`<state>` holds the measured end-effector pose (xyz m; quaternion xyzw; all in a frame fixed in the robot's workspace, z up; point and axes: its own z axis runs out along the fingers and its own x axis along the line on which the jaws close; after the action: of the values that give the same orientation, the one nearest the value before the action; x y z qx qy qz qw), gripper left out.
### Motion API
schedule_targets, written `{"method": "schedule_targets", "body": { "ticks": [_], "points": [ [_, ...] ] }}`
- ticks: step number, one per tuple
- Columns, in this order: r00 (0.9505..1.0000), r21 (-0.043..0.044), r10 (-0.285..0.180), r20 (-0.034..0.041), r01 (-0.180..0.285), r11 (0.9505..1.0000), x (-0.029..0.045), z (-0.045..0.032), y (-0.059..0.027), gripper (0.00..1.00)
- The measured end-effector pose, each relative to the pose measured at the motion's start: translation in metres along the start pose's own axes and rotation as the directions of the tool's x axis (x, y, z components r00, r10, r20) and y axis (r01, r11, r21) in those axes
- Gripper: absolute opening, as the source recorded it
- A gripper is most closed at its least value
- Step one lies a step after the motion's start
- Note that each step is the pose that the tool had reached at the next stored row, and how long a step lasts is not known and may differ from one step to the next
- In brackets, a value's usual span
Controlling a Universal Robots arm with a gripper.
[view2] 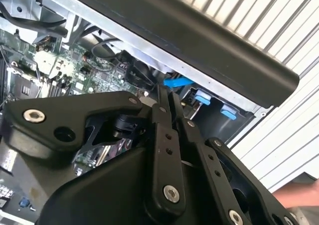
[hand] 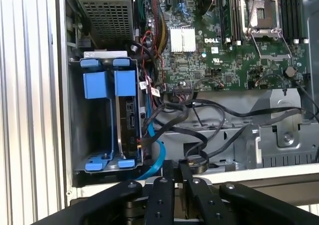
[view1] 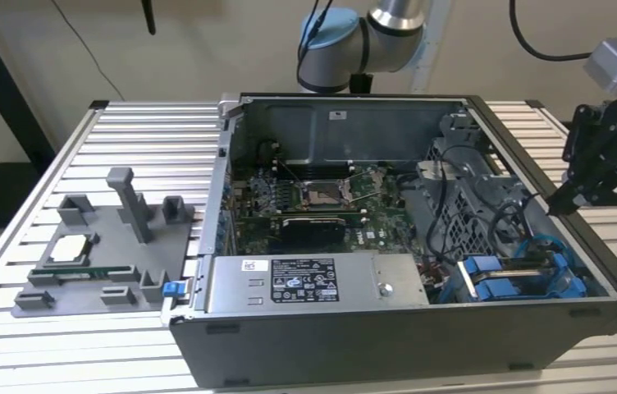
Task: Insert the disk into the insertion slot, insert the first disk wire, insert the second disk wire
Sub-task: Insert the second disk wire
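The disk (hand: 127,116) stands on edge inside the insertion slot (hand: 75,130), framed by its blue carrier (hand: 124,82). The slot is at the case's near corner on the exterior view's right (view1: 518,277). A thin blue wire (hand: 155,155) and black wires (hand: 164,113) run up to the disk's exposed edge. I cannot tell how firmly they are seated. My gripper (view1: 557,207) hangs above the case's wall on the exterior view's right, apart from the disk. In both wrist views its black fingers (hand: 165,185) sit close together, shut on nothing (view2: 165,94).
A grey labelled power-supply box (view1: 308,281) lies along the case's front. The square processor socket (view1: 320,193) sits mid-board among loose black cables (view1: 484,205). A grey fixture (view1: 101,263) with small parts stands on the slatted table at the exterior view's left.
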<state>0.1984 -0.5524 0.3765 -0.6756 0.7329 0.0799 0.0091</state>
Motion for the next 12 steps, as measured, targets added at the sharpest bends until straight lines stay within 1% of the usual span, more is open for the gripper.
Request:
{"method": "schedule_targets", "body": {
  "ticks": [2, 4, 7, 9, 12],
  "points": [
    [1.0, 0.0005, 0.0, -0.0002, 0.0, 1.0, 0.0003, -0.0017, 0.0063, 0.0],
    [1.0, 0.0013, 0.0, 0.0, 0.0, 1.0, 0.0005, -0.0052, 0.012, 0.0],
    [1.0, 0.0017, 0.0, 0.0001, 0.0, 1.0, 0.0005, -0.0103, 0.0178, 0.0],
    [1.0, 0.0023, -0.001, 0.0002, 0.001, 1.0, 0.0015, -0.0113, 0.023, 0.0],
    [1.0, 0.0048, -0.002, 0.0003, 0.002, 1.0, 0.0053, -0.0115, 0.0331, 0.0]
  ]
}}
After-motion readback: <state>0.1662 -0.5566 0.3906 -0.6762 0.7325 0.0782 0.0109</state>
